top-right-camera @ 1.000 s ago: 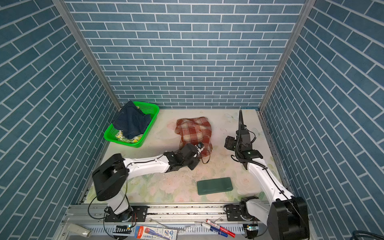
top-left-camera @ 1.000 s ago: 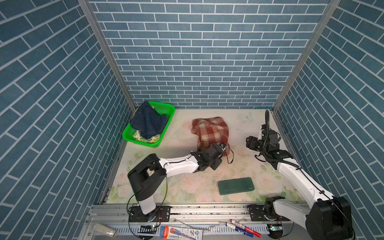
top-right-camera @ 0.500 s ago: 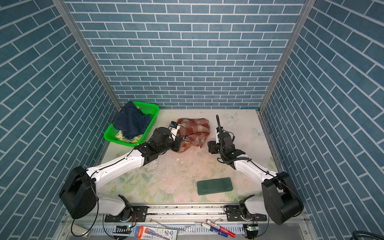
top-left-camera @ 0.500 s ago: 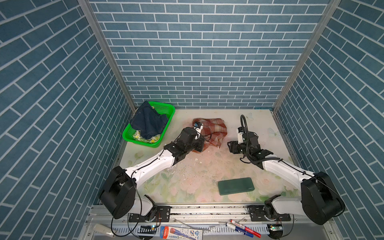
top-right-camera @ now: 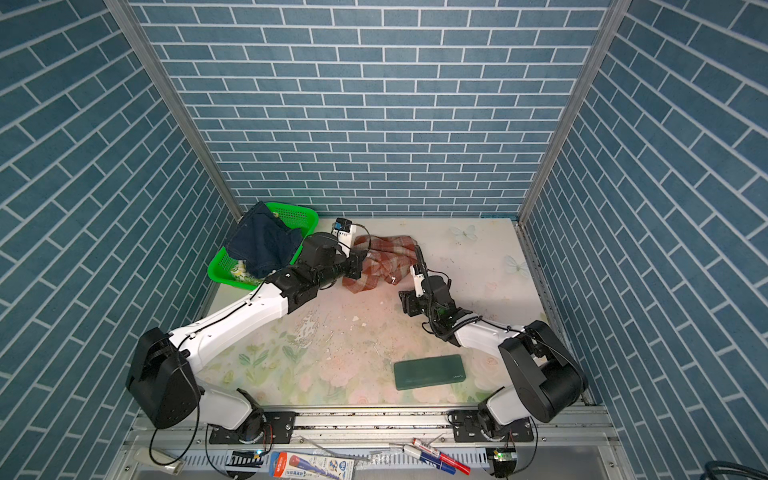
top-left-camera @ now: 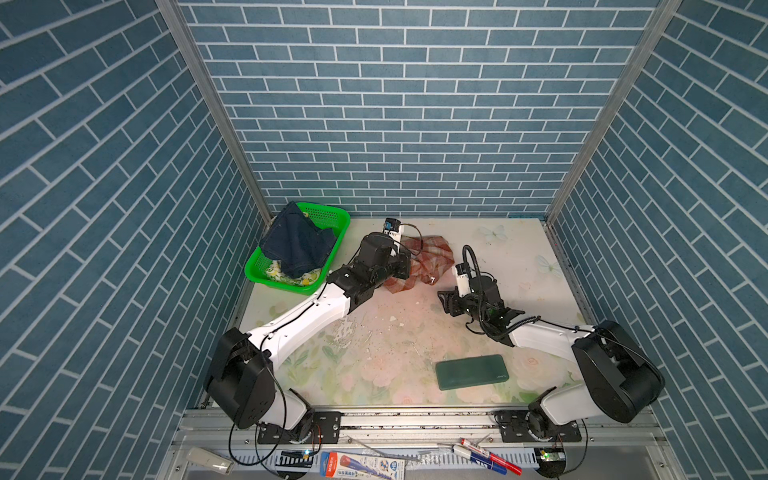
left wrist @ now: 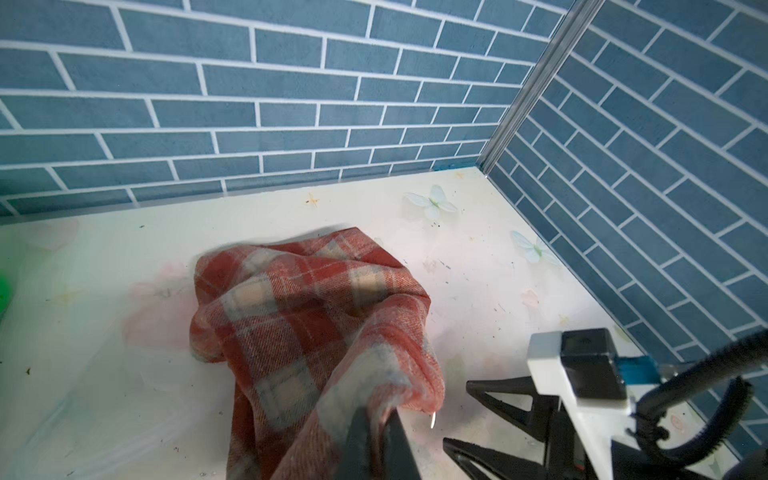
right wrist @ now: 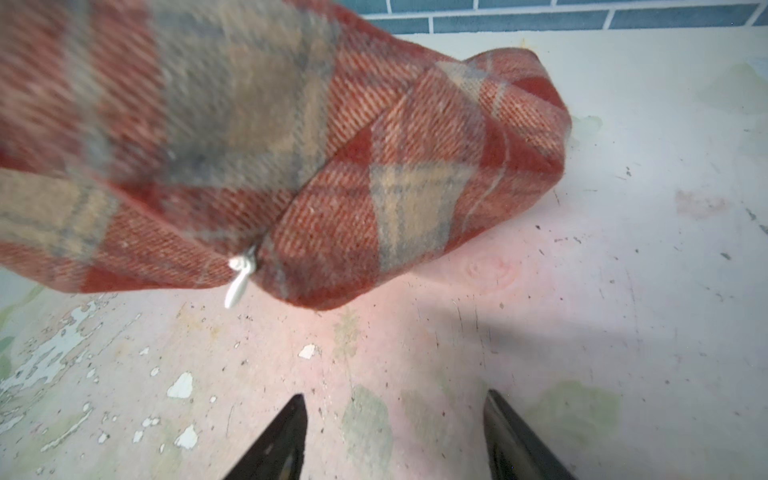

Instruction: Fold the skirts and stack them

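Now the left gripper [left wrist: 376, 415] pinches the plaid skirt [top-left-camera: 436, 255], crumpled near the green basket [top-left-camera: 326, 216]. The right gripper [right wrist: 395, 395], open and empty, should probably take another edge next, to spread it flat.

Plaid skirt [top-left-camera: 434, 254] still crumpled, now partly lifted.
The left gripper [left wrist: 377, 413], pinching its edge, has swung from lower centre toward upper centre-left; the right gripper [top-left-camera: 444, 302] has moved left and down, just below the cloth.
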